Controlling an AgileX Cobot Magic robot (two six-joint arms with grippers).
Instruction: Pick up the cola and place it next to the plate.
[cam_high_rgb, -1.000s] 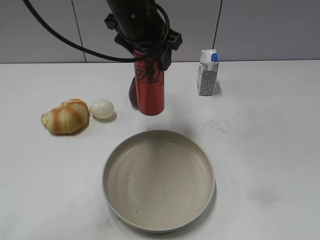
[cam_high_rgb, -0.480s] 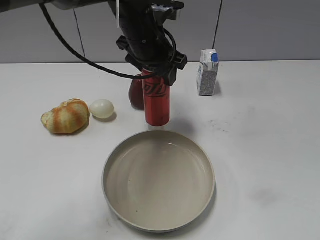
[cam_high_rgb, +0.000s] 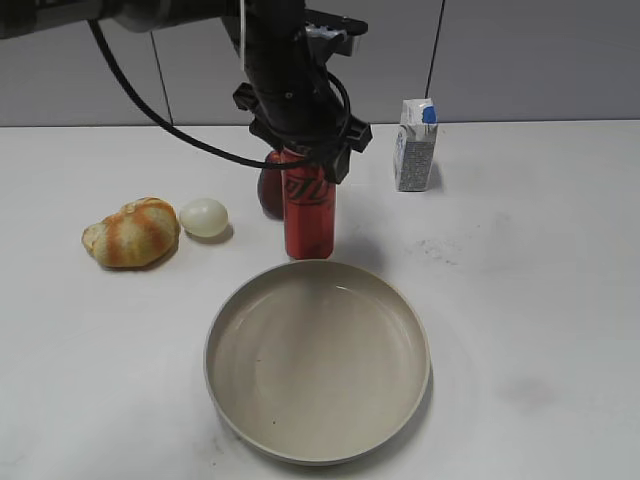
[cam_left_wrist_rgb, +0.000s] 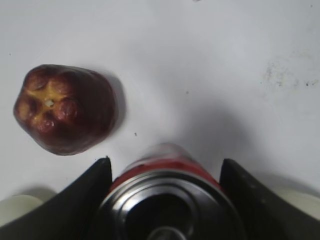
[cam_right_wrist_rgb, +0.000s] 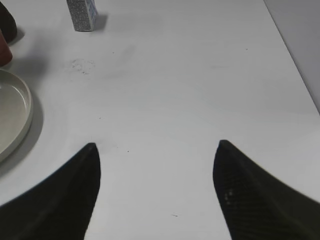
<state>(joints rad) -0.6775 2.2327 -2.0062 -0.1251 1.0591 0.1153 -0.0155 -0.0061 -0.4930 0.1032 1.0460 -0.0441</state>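
The cola (cam_high_rgb: 308, 212) is a slim red can standing upright just behind the far rim of the plate (cam_high_rgb: 222, 318), its base at or very near the table. My left gripper (cam_high_rgb: 305, 160) is shut on its upper part. In the left wrist view the cola's silver top (cam_left_wrist_rgb: 170, 205) fills the space between the black fingers (cam_left_wrist_rgb: 165, 172). My right gripper (cam_right_wrist_rgb: 156, 152) is open and empty over bare table; it is out of the exterior view. The plate's rim (cam_right_wrist_rgb: 26, 112) shows at the left of the right wrist view.
A dark red fruit (cam_high_rgb: 268, 190) sits just behind and left of the cola, also in the left wrist view (cam_left_wrist_rgb: 65, 115). A white egg (cam_high_rgb: 204, 217) and a bread roll (cam_high_rgb: 130, 232) lie at the left. A small milk carton (cam_high_rgb: 414, 146) stands at the back right.
My left gripper has lowered the cola from well above the table down to table level behind the plate, shifting it slightly right. Other things have not moved.
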